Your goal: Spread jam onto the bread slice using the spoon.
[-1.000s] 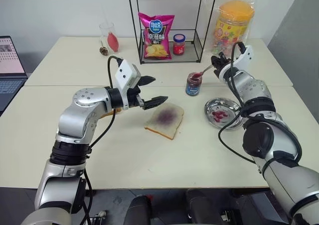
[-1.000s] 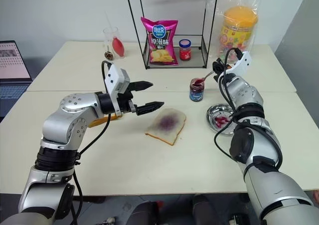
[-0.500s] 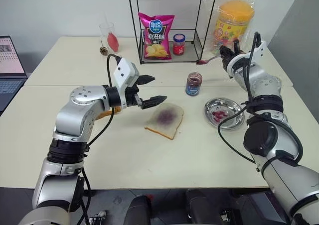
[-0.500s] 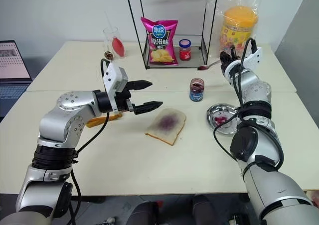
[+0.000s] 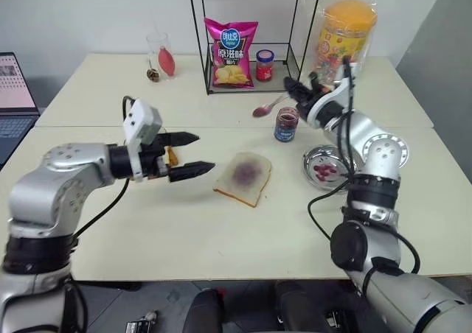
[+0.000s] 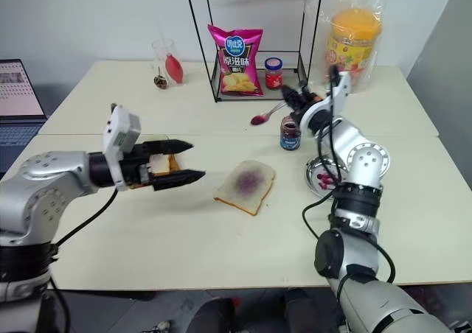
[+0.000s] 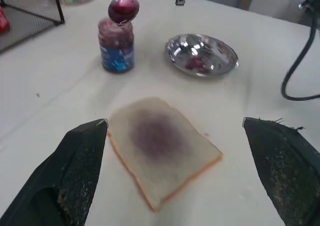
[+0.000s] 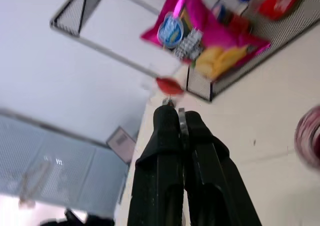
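R gripper (image 5: 295, 91) pinches spoon (image 5: 267, 107) w/ jam above jar (image 5: 286, 124); L gripper (image 5: 193, 154) spread wide, bread (image 5: 244, 177) just beyond its tips.

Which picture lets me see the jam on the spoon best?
The left wrist view: the spoon bowl faces the camera, heaped with dark jam, just above the open jam jar. Both eye views show it small and side-on, held out by the right gripper. The right wrist view shows only its handle tip.

The laptop (image 5: 15, 101) at the far left is being cut off by the picture's edge. The spoon (image 8: 170, 86) is showing blurred beyond the right gripper's fingers (image 8: 167, 136), which are hiding only the gripped end of its handle.
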Available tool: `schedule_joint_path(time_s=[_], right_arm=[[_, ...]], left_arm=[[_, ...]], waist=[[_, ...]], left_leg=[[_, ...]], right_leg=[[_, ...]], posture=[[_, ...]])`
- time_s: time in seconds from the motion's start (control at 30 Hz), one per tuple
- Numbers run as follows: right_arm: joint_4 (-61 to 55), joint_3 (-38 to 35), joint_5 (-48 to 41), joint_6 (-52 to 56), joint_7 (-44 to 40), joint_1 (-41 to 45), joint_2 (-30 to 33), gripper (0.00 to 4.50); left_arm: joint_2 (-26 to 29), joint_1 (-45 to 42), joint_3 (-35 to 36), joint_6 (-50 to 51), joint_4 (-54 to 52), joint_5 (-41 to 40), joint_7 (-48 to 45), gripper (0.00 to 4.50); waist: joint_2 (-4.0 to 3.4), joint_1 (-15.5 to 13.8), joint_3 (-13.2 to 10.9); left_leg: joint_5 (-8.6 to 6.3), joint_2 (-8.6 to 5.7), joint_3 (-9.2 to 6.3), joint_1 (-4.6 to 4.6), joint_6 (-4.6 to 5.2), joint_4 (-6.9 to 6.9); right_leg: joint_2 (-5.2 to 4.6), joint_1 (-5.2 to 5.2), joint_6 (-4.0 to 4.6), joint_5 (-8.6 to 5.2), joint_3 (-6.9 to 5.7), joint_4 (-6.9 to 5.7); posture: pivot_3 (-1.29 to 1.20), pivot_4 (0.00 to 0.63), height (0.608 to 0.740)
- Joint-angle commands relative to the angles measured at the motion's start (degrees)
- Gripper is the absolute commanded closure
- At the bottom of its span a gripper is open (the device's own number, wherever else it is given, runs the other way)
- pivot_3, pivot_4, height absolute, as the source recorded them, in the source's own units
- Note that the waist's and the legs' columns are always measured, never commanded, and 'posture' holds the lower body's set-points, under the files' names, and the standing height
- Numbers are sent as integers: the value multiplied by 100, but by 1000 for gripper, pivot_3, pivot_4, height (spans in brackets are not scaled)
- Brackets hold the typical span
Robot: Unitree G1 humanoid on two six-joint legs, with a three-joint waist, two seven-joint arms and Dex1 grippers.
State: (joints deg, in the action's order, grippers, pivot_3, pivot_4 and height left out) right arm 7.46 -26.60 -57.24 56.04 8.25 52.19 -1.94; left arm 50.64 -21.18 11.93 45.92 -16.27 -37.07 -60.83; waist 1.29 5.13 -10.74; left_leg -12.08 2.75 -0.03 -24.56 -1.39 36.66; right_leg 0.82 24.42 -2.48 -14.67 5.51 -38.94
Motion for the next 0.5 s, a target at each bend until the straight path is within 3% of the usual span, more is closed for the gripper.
schedule_joint_path(time_s=[0.03, 0.2, 0.4, 0.5], right_arm=[[-949, 1145, 293, 70, -675, -601, -3, 4411], [-1041, 2257, 1143, -557, -1625, -1207, 259, 4411], [-712, 3184, 2265, -1657, -2407, -1632, 456, 4411], [-559, 3281, 2615, -2047, -2582, -1691, 503, 4411]], left_arm=[[422, 1365, 849, 120, -862, -179, -173, 0], [179, 2337, 1005, -100, -1490, -77, 228, 0], [-71, 2389, 1005, -104, -1775, -200, 717, 0], [-80, 2346, 940, -118, -1805, -218, 795, 0]], waist=[[4, 51, 2], [10, -29, 3], [14, -30, 6], [14, -26, 6]], left_leg=[[0, 8, 7, 1, 0, -3], [1, 4, 2, -1, -1, -2], [0, 3, 9, 18, -1, 13], [0, 4, 11, 20, -1, 12]], right_leg=[[2, 1, -1, -3, 5, 7], [-8, 4, 8, -21, -6, 1], [-7, -15, 33, -34, 2, -2], [-5, -16, 24, -30, 4, -2]], posture=[[0, 150, 740], [0, 150, 740], [0, 150, 740], [0, 150, 740]])
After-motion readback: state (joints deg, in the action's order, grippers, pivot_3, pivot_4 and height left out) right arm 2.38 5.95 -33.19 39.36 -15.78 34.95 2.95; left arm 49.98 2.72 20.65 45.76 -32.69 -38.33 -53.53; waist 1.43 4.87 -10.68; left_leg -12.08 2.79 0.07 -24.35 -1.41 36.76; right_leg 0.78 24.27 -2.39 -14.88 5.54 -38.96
